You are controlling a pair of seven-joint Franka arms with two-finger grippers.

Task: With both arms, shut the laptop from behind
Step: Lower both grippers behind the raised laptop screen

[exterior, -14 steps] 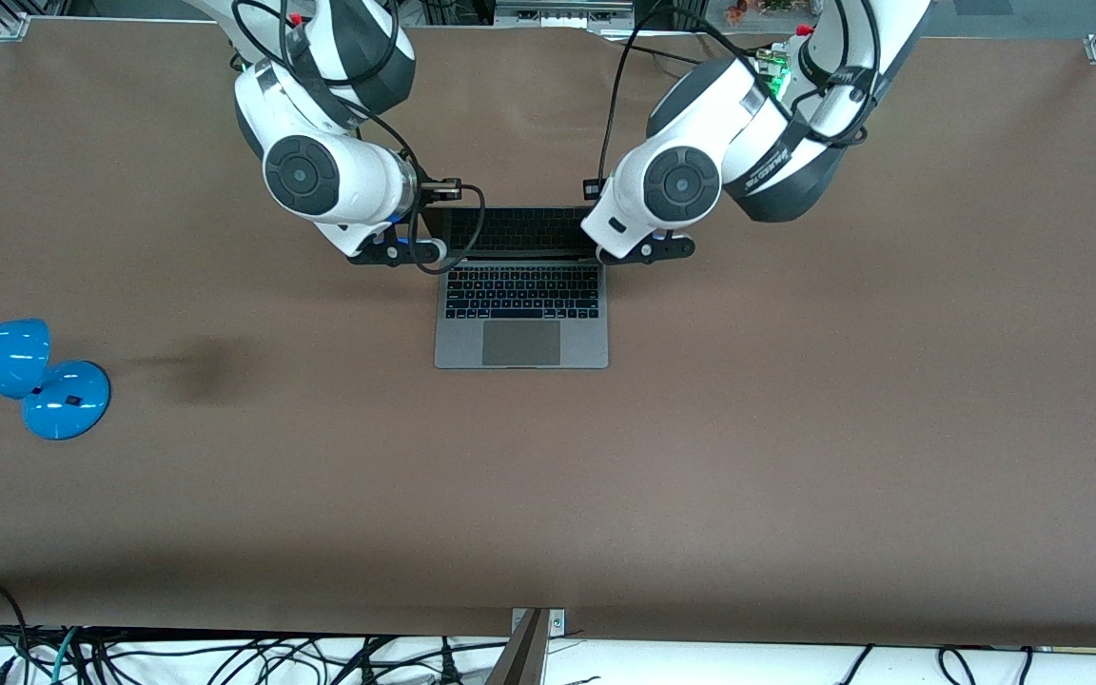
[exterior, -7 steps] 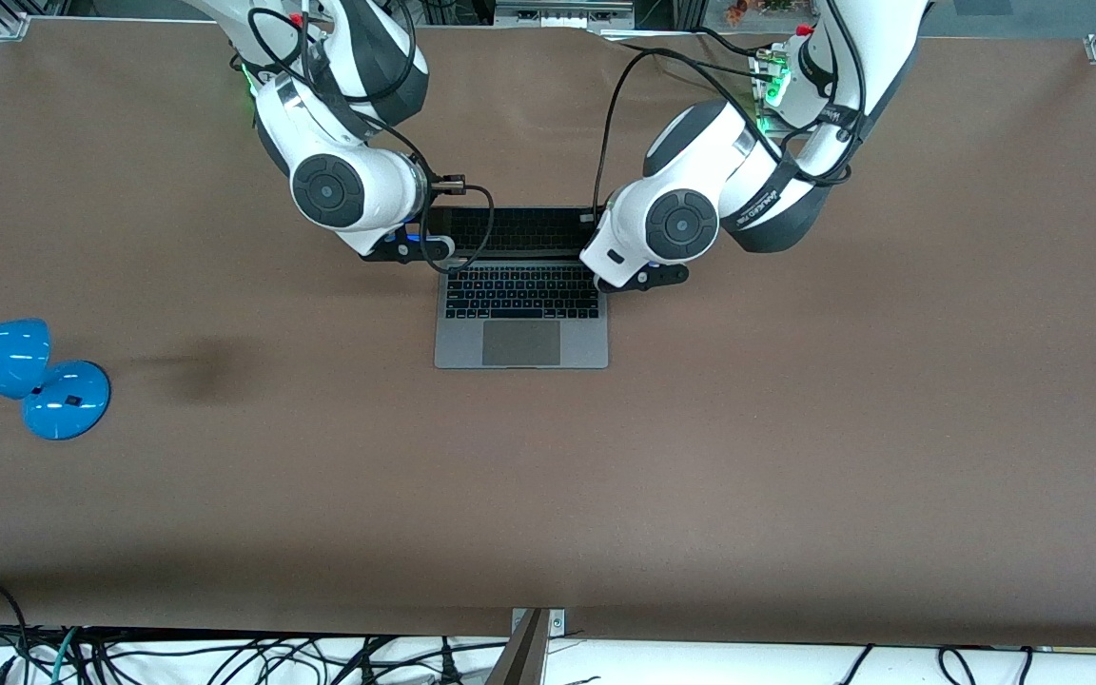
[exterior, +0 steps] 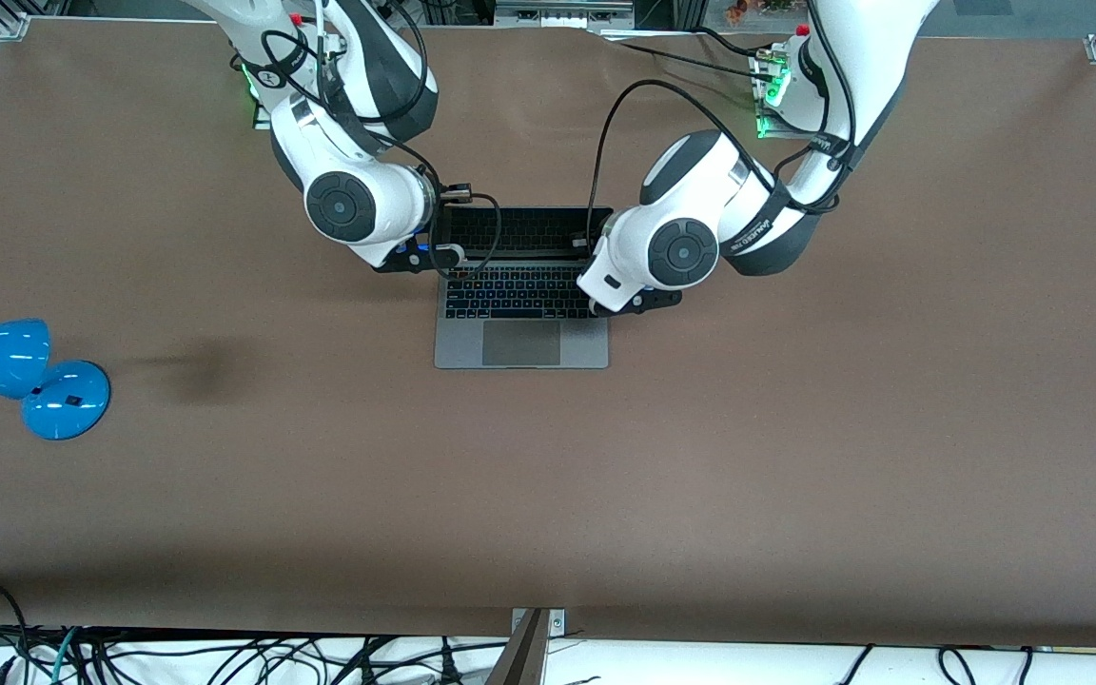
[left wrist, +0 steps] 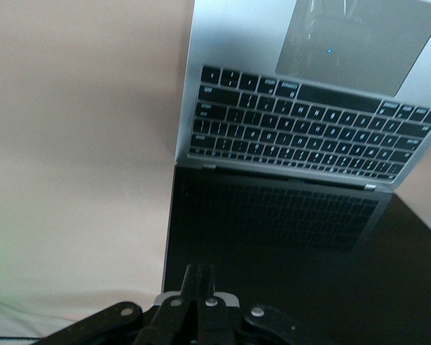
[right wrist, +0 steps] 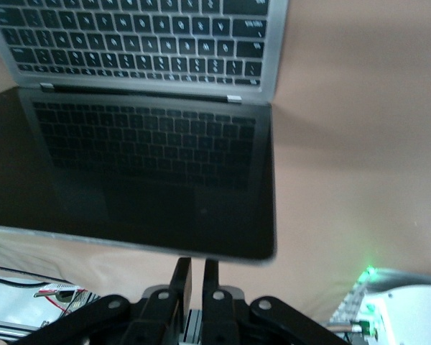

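The laptop (exterior: 521,328) lies open in the middle of the table, grey with black keys, its dark screen (exterior: 519,231) tipped up toward the arms' bases. My left gripper (left wrist: 200,274) is shut, its fingers pressed together at the screen's top edge near one corner. Its wrist (exterior: 634,285) hangs over the keyboard's corner at the left arm's end. My right gripper (right wrist: 194,269) sits just off the lid's top edge (right wrist: 201,251), fingers together but for a thin slit, holding nothing. Its wrist (exterior: 410,257) stands beside the hinge at the right arm's end.
A blue desk lamp (exterior: 29,376) lies at the right arm's end of the table. A dark patch (exterior: 201,366) marks the brown surface between lamp and laptop. Cables (exterior: 225,656) hang along the edge nearest the front camera.
The left wrist has come closer in over the laptop, from beside the hinge to over the keyboard's corner. The lid's tilt looks about the same.
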